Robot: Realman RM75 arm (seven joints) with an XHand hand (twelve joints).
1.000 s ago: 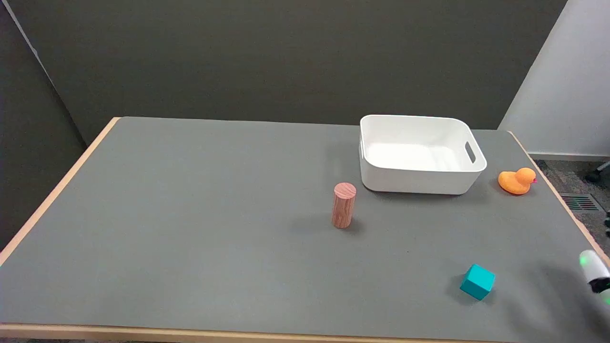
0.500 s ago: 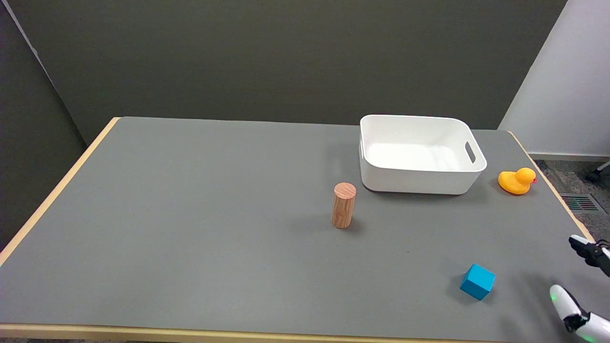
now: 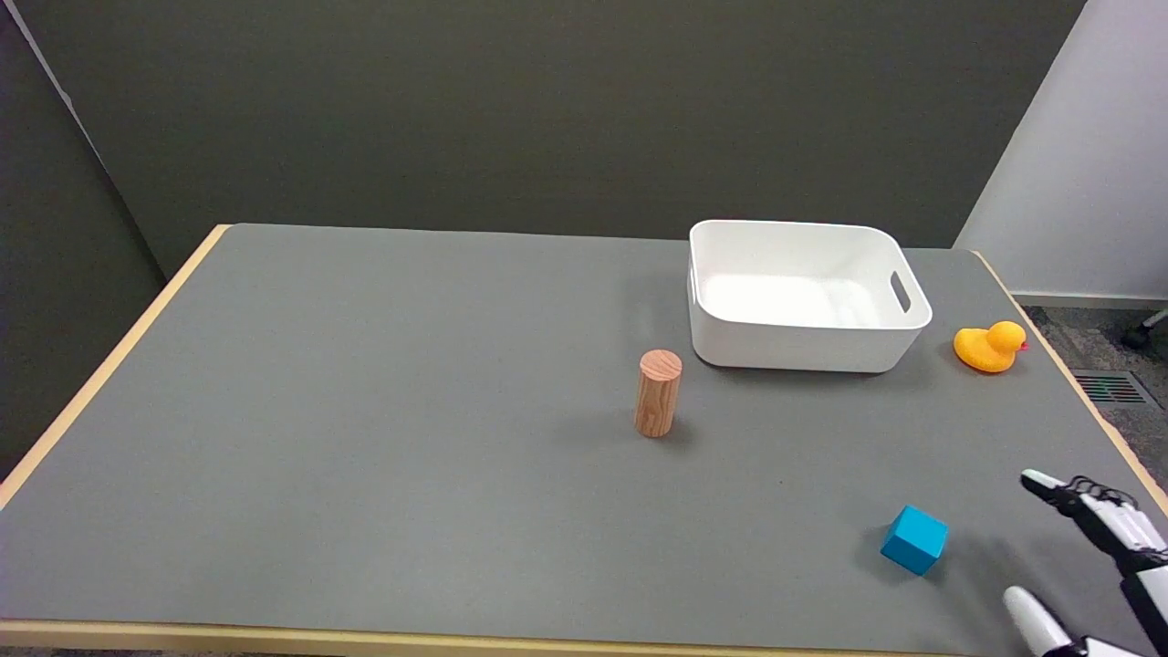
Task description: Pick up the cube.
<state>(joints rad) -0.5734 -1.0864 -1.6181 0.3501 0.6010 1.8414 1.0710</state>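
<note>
A blue cube (image 3: pixel 914 539) sits on the grey table (image 3: pixel 411 456) near its front right corner, one corner turned toward me. My right hand (image 3: pixel 1090 561) reaches in at the lower right edge of the picture, to the right of the cube and apart from it. Its fingers (image 3: pixel 1081 506) stretch out toward the cube, and the thumb (image 3: pixel 1031 620) stands well apart below them. Nothing is in the hand. Part of the hand is cut off by the picture's edge.
A wooden cylinder (image 3: pixel 658 393) stands upright near the table's middle. Behind it to the right is a white bin (image 3: pixel 803 297), holding nothing. An orange rubber duck (image 3: pixel 989 347) sits by the right edge. The table's front edge runs just below the cube.
My right hand has come further into view from the lower right and moved left, closer to the cube. The cube and the other things have not moved.
</note>
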